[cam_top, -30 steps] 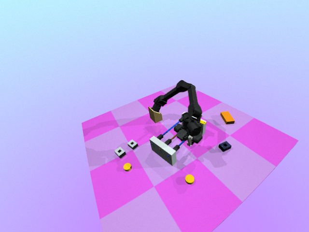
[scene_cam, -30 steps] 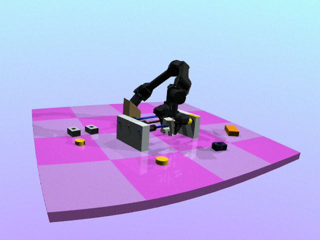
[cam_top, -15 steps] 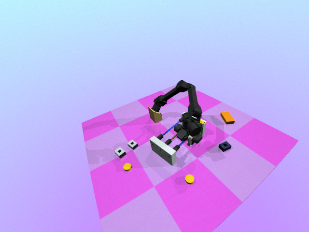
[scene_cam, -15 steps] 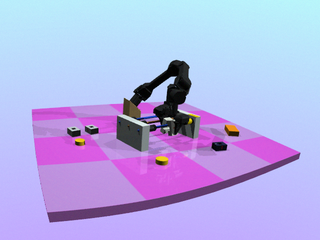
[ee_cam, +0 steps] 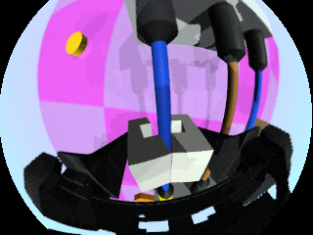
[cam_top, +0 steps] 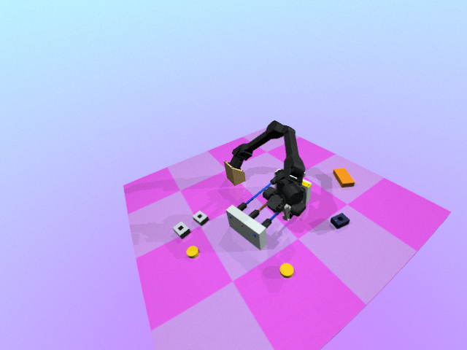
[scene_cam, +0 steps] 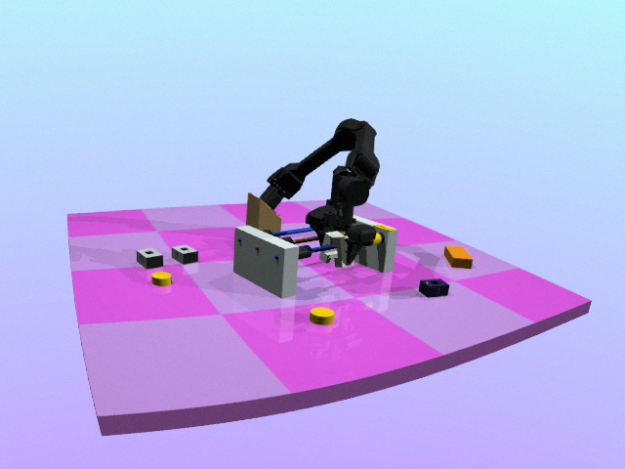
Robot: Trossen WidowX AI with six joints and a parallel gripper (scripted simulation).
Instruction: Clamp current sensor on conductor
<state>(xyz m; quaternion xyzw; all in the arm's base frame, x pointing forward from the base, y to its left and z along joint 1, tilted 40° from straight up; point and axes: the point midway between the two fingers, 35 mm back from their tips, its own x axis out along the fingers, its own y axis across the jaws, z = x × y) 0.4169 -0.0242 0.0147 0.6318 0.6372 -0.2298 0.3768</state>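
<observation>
The pale grey and white split-core sensor (cam_top: 287, 211) (scene_cam: 333, 235) (ee_cam: 191, 166) is around the near blue conductor (cam_top: 273, 217) (scene_cam: 320, 248) (ee_cam: 160, 69). In the wrist view its halves meet at a seam on the near side and spread apart farther up, so it looks partly open. My gripper (cam_top: 285, 210) (scene_cam: 338, 245) (ee_cam: 159, 131) is shut on the sensor, one finger on each side, still wide. A yellow marker (scene_cam: 377, 238) (ee_cam: 166, 198) is at the conductor's near end; its lettering is unreadable. The sensor's arrow cannot be made out, nor any latch.
A brown conductor (cam_top: 261, 207) (ee_cam: 231, 98) and another blue one (cam_top: 258, 193) (ee_cam: 256, 98) run alongside, between a near end block (cam_top: 245, 230) (scene_cam: 262, 262) and a far one (scene_cam: 389, 252). A tan board (cam_top: 234, 175), orange block (cam_top: 344, 177), navy block (cam_top: 340, 220), two white-topped blocks and two yellow discs stand around.
</observation>
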